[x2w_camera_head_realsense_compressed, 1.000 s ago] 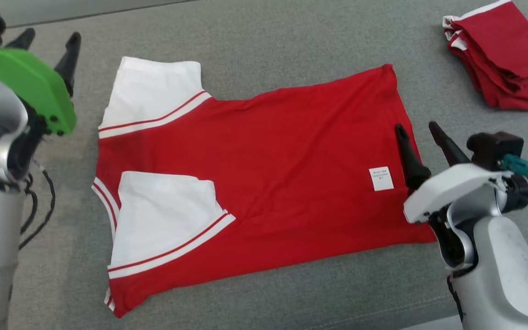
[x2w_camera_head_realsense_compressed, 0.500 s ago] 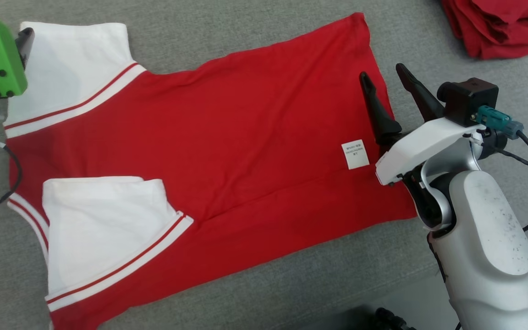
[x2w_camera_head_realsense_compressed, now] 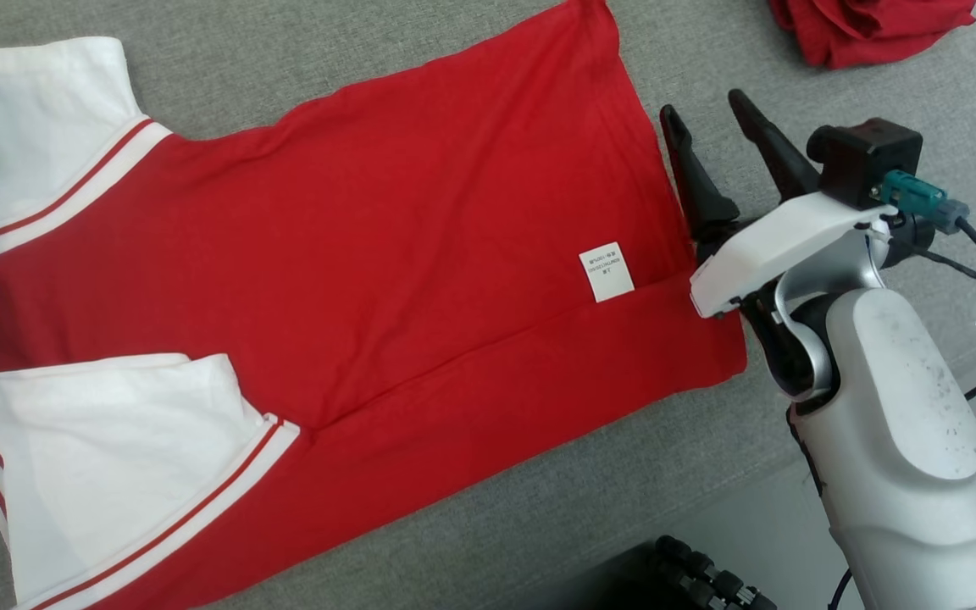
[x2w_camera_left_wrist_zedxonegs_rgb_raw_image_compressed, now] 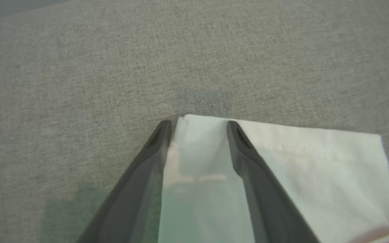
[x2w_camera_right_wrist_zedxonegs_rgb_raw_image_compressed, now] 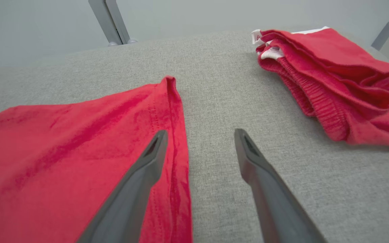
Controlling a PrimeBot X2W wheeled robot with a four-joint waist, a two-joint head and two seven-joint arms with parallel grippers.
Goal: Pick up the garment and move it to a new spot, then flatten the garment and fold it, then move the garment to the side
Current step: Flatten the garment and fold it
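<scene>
Currently the garment (x2w_camera_head_realsense_compressed: 420,254) lies flat across the middle of the table (x2w_camera_head_realsense_compressed: 327,42), with its sleeves toward the left edge and its hem toward the right. The near sleeve (x2w_camera_head_realsense_compressed: 115,457) is already folded in over the red body.

Changes noted: my head camera has swung, so the whole view has shifted, but the cloth itself appears unmoved. My left gripper (x2w_camera_left_wrist_zedxonegs_rgb_raw_image_compressed: 199,126) has come in from beside the garment onto the far sleeve (x2w_camera_left_wrist_zedxonegs_rgb_raw_image_compressed: 316,162). Its 2 fingers stand apart with the sleeve's outer corner between them, not yet pinched. My right gripper (x2w_camera_right_wrist_zedxonegs_rgb_raw_image_compressed: 201,132) has crept along the hem toward the garment's far right corner. Its fingers are wide apart, 1 over red cloth and 1 over bare table, with the hem edge running between them.

Assessment: relocation and flattening look done, and folding is in hand. Both arms are placed on the far long edge. I judge the next act is to close both pairs and carry that edge toward the near one. The pile of red clothing (x2w_camera_head_realsense_compressed: 869,30) sits well clear at the table's far right.
</scene>
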